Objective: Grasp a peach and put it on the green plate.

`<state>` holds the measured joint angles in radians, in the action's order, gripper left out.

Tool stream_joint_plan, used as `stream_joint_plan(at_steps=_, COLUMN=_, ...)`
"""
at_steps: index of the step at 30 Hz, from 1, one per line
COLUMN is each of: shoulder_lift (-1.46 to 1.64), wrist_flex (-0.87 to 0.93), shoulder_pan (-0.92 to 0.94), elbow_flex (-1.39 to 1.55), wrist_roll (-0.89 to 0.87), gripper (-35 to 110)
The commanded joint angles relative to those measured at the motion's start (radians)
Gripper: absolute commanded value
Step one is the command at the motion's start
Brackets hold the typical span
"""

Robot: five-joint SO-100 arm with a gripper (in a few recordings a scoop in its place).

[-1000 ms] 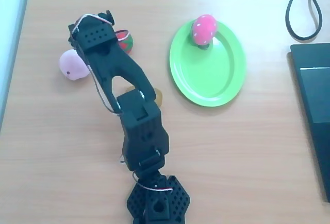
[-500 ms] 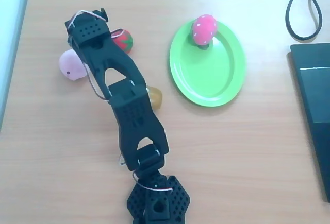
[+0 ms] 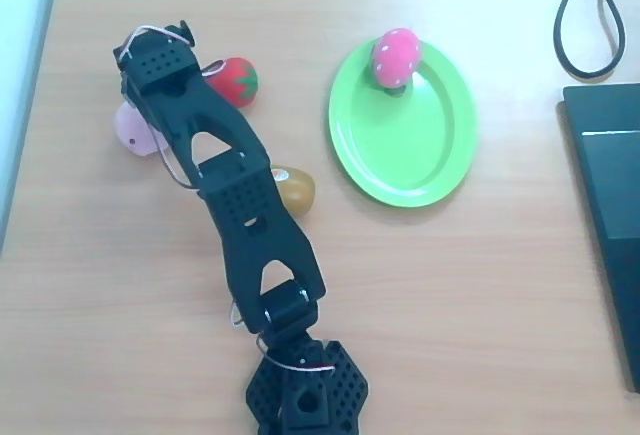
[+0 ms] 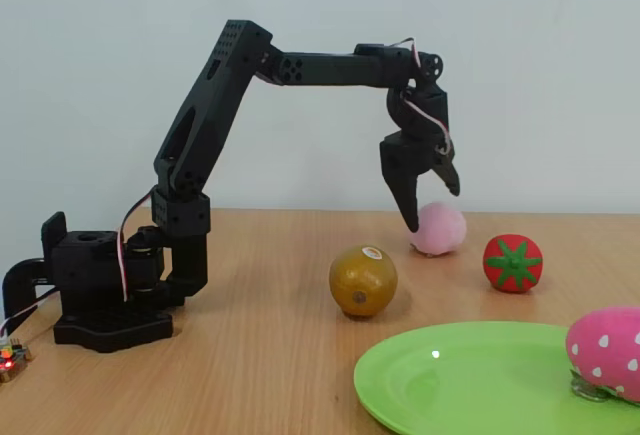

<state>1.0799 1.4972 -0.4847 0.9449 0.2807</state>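
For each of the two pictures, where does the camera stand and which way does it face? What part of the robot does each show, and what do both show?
Overhead view: above the table, facing straight down; shows the whole arm from base to wrist, partly covering the peach.
Fixed view: at table height, beside the green plate, facing a white wall; shows the arm side-on, its pincer open, pointing down in front of the peach.
Shared: arm, peach, green plate, strawberry, kiwi, red fruit.
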Motion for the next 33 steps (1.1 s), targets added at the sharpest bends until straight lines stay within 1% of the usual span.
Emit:
stream_joint_plan(at_steps=1, shoulder_lift=-0.002, wrist_flex=0.014, shoulder_pan=-0.017, elbow_flex=-0.04, wrist_roll=0.015, gripper=51)
stream_joint_plan(at_steps=22, shoulder_lift=-0.198, wrist_flex=0.044, shoulder_pan=-0.034, elbow_flex=-0.193, wrist_roll=0.041, gripper=52)
stream_joint_plan(at_steps=33, shoulder_lift=-0.291, wrist_flex=0.046, shoulder_pan=-0.052, elbow_flex=-0.302, wrist_roll=0.041, gripper=49)
